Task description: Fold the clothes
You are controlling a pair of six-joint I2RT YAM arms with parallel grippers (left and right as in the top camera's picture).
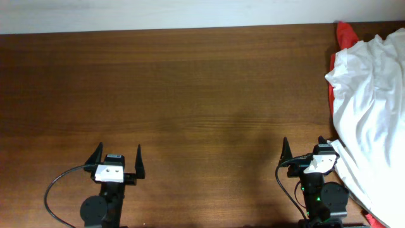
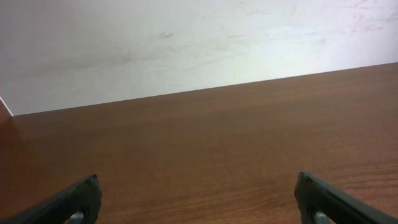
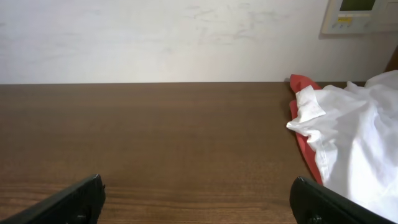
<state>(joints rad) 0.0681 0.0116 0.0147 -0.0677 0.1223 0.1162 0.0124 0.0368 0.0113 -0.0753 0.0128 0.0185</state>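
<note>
A crumpled white garment (image 1: 370, 107) lies in a heap at the table's right edge, on top of a red garment (image 1: 342, 35) that shows along its left side. Both also show in the right wrist view, white (image 3: 357, 143) over red (image 3: 305, 140), at the far right. My right gripper (image 1: 304, 151) is open and empty near the front edge, just left of the white heap; its fingers (image 3: 196, 196) frame bare wood. My left gripper (image 1: 118, 156) is open and empty at the front left, far from the clothes; its fingers (image 2: 198, 196) also frame bare wood.
The brown wooden table (image 1: 177, 88) stretches wide to the left of the clothes. A pale wall (image 3: 155, 37) runs behind the far edge, with a white wall panel (image 3: 360, 15) at the upper right.
</note>
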